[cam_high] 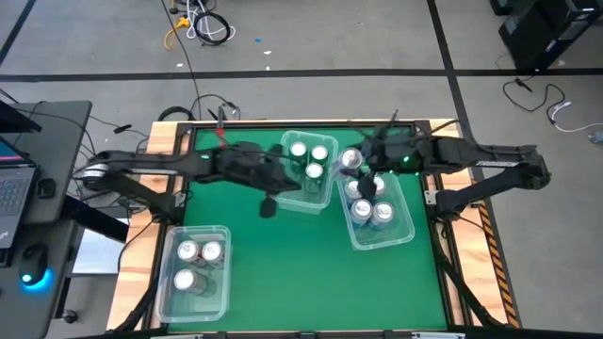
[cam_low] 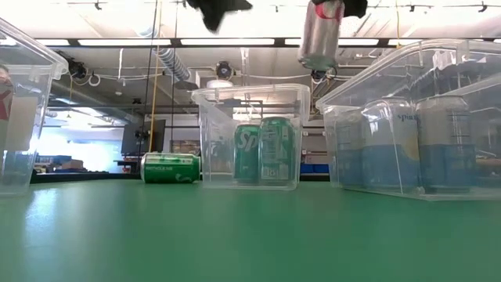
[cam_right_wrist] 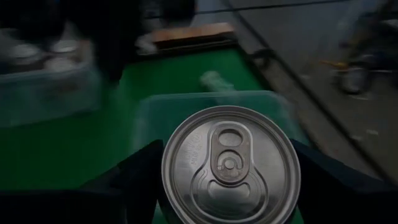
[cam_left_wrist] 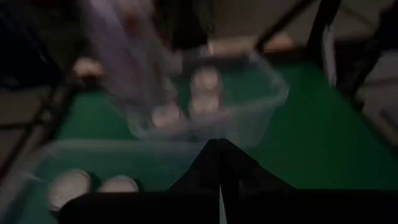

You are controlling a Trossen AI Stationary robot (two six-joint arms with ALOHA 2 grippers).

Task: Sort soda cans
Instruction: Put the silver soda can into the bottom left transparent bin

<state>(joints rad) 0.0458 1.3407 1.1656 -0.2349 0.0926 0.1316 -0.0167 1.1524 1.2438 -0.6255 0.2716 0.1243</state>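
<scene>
My right gripper (cam_high: 363, 158) is shut on a silver-white soda can (cam_low: 319, 35), high above the gap between the middle bin (cam_high: 306, 174) and the right bin (cam_high: 379, 212). The middle bin holds green cans (cam_low: 264, 151) standing upright, and the right bin holds blue cans (cam_low: 391, 145). A third bin (cam_high: 195, 268) at the near left holds three silver-topped cans. One green can (cam_low: 171, 168) lies on its side on the table, left of the middle bin. My left gripper (cam_high: 268, 202) hangs shut and holding nothing above the mat, by the middle bin's near left corner. My right gripper pinches the can's side wall (cam_right_wrist: 166, 165) between its two fingers, one finger on each side near the top. The fingers come from the table's right, slanting down. The can's silver top (cam_right_wrist: 230, 165) faces the wrist camera. The can hangs nearly upright, lifted clear of the bins.
The green mat (cam_high: 292, 273) lies bare between the three bins and toward the near edge. A wooden frame (cam_high: 165, 141) borders the table. Both arms stretch across the table's far half, over the middle and right bins.
</scene>
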